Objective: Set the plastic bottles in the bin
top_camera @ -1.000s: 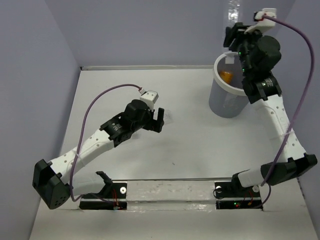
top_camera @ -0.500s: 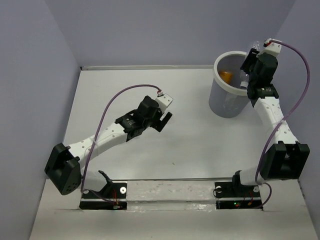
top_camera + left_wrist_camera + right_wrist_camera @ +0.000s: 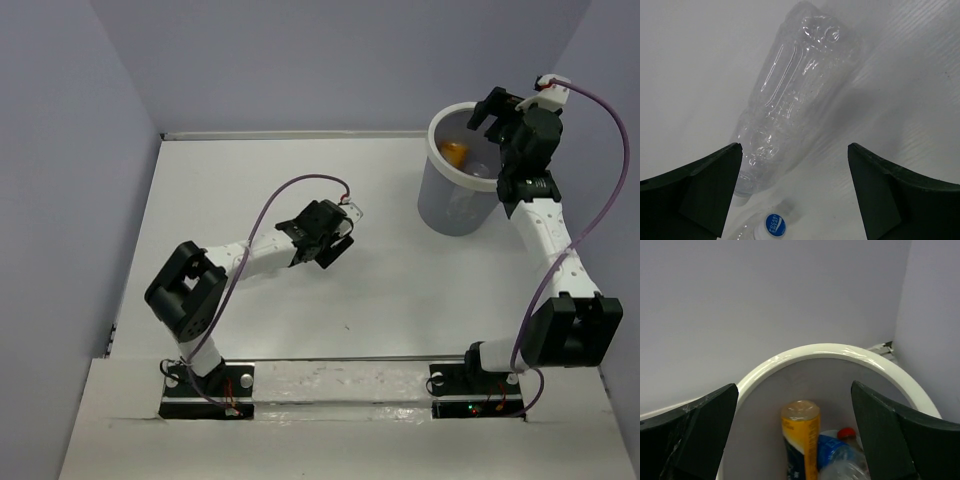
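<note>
The clear bottle (image 3: 790, 100) lay on its side on the surface (image 3: 690, 60), between the spread fingers of the left hand (image 3: 794, 150), not gripped. It was judged light, thin-walled, easily dented and slick; grasp across the mid-body with moderate force.

The right hand (image 3: 794, 386), fingers apart and empty, hung over the bin (image 3: 815, 351). Its wrist view showed an orange bottle (image 3: 800, 440), a red cap (image 3: 845, 433) and a blue-labelled bottle (image 3: 832, 452) inside. The top view resolved neither the last two nor, clearly, the clear bottle.

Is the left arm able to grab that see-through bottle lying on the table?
Probably yes. The left end effector is open right above the clear bottle, straddling it, with nothing in the way. A blue-capped bottle lies close by, though.
</note>
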Available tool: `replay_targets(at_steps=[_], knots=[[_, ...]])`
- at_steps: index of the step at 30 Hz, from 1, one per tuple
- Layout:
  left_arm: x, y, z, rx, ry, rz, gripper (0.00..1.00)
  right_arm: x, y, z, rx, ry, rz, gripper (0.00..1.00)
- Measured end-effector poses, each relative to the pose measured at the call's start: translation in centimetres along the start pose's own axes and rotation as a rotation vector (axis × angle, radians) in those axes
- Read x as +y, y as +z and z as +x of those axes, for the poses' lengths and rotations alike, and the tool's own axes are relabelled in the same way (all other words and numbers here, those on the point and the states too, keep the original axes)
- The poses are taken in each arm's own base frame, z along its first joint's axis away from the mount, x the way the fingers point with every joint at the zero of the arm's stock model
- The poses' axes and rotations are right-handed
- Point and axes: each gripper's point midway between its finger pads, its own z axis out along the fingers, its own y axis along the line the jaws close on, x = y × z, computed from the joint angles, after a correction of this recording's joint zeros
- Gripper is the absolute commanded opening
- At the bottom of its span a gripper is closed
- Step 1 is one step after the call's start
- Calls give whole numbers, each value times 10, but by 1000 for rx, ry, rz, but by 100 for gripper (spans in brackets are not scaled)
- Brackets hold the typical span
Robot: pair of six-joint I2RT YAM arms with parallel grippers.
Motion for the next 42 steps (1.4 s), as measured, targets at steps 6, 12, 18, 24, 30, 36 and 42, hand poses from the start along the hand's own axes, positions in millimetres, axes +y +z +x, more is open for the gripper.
replay_targets(at_steps=[6,12,18,24,30,36,42], knots=[[10,13,-16,16,18,-67,99,35,-25,-18,0,113,-180,100],[10,34,1,89,59,-108,99,69,-66,-10,46,194,-348,100],[8,46,10,116,66,-117,61,96,-101,16,125,228,-468,98],[11,46,1,83,43,-123,48,112,-137,25,157,269,-566,95],[24,12,-45,-87,-66,-121,47,135,-167,39,210,296,-669,95],[65,-86,-129,-460,-290,-111,47,145,-192,46,231,320,-736,94],[124,-149,-150,-643,-531,-153,48,175,-222,78,335,332,-825,95]])
